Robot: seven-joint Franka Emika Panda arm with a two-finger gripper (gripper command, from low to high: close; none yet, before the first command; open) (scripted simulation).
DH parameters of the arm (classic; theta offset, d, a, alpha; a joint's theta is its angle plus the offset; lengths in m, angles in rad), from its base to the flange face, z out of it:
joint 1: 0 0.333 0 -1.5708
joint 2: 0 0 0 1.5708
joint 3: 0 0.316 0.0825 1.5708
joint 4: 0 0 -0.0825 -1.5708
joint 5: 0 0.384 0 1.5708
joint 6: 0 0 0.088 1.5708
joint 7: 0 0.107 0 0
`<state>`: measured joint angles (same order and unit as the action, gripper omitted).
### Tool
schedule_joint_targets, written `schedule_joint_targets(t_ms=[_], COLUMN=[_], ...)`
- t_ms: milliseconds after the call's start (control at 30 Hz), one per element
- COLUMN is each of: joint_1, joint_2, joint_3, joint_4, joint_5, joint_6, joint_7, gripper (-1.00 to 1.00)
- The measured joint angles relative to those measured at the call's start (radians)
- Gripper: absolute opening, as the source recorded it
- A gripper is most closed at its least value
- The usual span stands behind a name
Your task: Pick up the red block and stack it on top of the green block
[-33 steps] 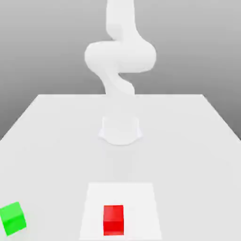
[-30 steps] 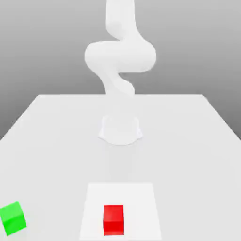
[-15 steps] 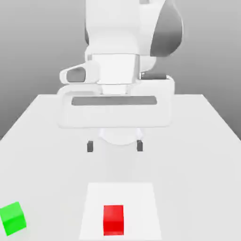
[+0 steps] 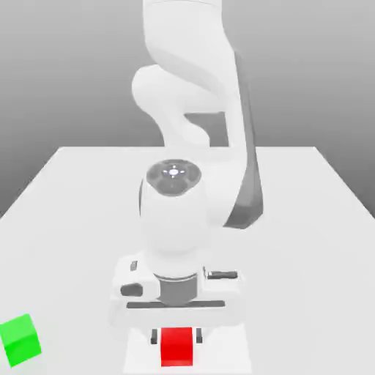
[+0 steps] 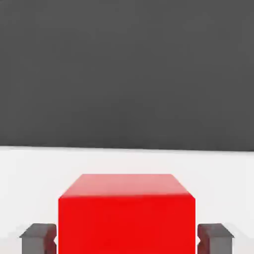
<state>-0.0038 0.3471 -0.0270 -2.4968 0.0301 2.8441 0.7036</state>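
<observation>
Flat beneath the red block [image 4: 176, 347] lies a white square [image 4: 228, 355], its edges reaching past the block on the exterior view's left and right. Open, the gripper [image 4: 176, 336] has a fingertip on either side of the block, with narrow gaps between. The green block [image 4: 20, 340] sits off the square, well apart, toward the exterior view's left, with bare table [image 4: 73, 293] between.

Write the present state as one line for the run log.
pincer: open, fingers either side of red block | red block: on white square, not lifted | green block: apart | stack: not made
</observation>
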Motion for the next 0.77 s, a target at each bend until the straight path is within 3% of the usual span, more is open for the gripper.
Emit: schedule_joint_targets(t_ms=[100,267,500,633,667,767], joint_1=[-0.002,-0.002,-0.169,-0.273,-0.286,-0.286], joint_2=[0.008,-0.143,-0.139,-0.003,0.026,0.026], joint_3=[0.002,-0.007,-0.181,-0.221,-0.215,-0.215], joint_4=[0.001,-0.02,0.101,0.184,0.191,0.191], joint_5=[-0.001,-0.013,0.055,0.147,0.163,0.163], joint_6=[0.007,-0.124,-0.248,-0.203,-0.183,-0.183], joint_7=[0.001,0.012,0.102,0.106,0.099,0.099], gripper=[-1.0,-1.0,-1.0,-1.0,1.0,1.0])
